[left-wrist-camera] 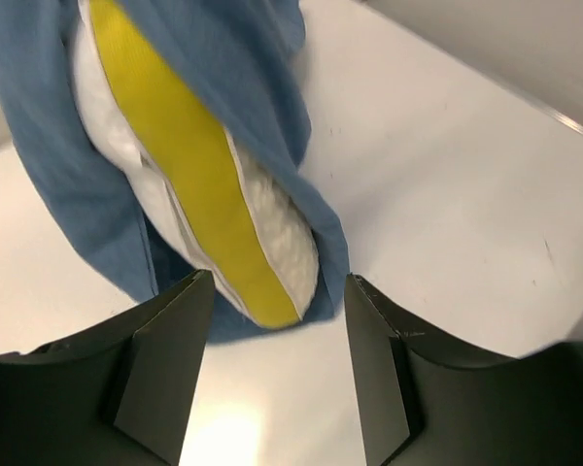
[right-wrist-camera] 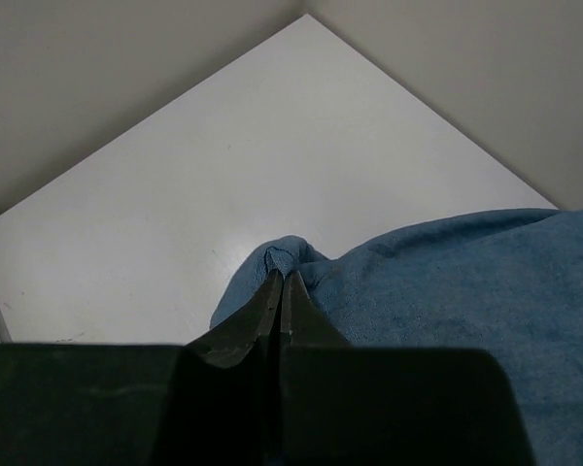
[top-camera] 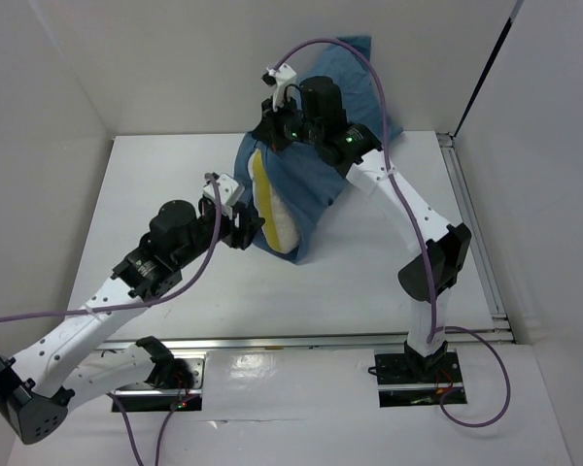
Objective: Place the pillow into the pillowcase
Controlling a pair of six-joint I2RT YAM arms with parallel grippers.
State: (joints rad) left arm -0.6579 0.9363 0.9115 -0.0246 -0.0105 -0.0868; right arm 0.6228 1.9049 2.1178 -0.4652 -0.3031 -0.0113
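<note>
The slate-blue pillowcase (top-camera: 316, 180) lies at the back middle of the table, one part lifted high (top-camera: 355, 58). The cream pillow (top-camera: 275, 218) with its yellow seam sits partly inside, its near end sticking out of the opening. In the left wrist view the pillow (left-wrist-camera: 272, 228) and its yellow band show between blue cloth (left-wrist-camera: 243, 68). My left gripper (left-wrist-camera: 277, 291) stands open just short of the pillow's tip, nothing between its fingers (top-camera: 241, 231). My right gripper (right-wrist-camera: 284, 277) is shut on a pinched fold of the pillowcase (right-wrist-camera: 447, 291), holding the cloth's upper edge (top-camera: 270, 134).
White walls enclose the white table (top-camera: 146, 204) on the left, back and right. A metal rail (top-camera: 471, 233) runs along the right side and another along the near edge (top-camera: 301, 340). Purple cables loop over both arms.
</note>
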